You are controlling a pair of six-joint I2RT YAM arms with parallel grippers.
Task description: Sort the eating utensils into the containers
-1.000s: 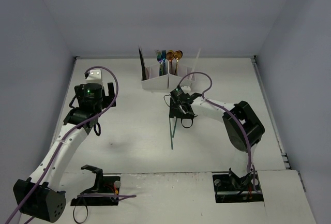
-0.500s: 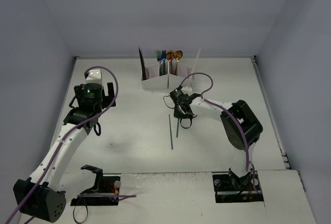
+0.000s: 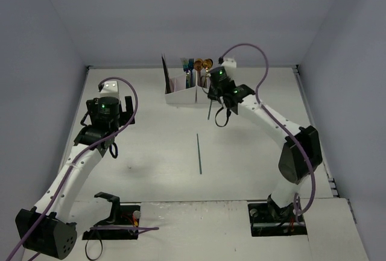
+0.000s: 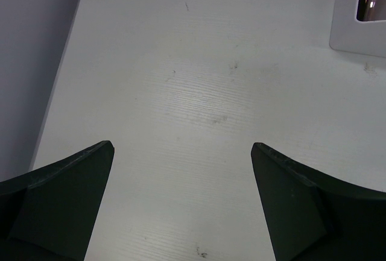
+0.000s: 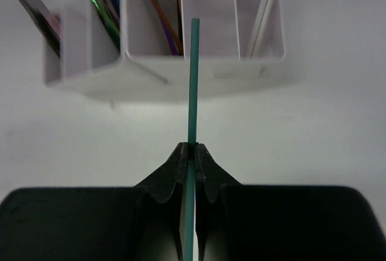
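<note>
A thin teal chopstick (image 5: 193,80) is pinched between the closed fingertips of the right gripper (image 5: 193,152), its length running straight out past them. From the right wrist camera its far tip points at the white rectangular organiser box with slanted dividers (image 5: 241,71) and lines up with a middle compartment. Whether the tip is already over the rim cannot be told. From above, this gripper sits just in front of the box's right half, with the chopstick's other end hanging down on the near side of the box.

A second thin dark chopstick (image 3: 199,152) lies flat on the white table (image 3: 151,146), in front of the box and well apart from it, touching neither gripper.

Inside the box several utensils stand upright:
- a black knife (image 3: 164,68) in the leftmost compartment
- shiny blue-green forks (image 3: 187,65) beside it
- copper and gold spoons (image 3: 202,64) nearer the middle
- a slim white stick (image 5: 265,14) leaning in the rightmost compartment

The left gripper (image 4: 181,146) is well to the left of the box, its two dark fingers spread wide over bare tabletop with nothing between them. A corner of the box shows at the top right of the left wrist view.
</note>
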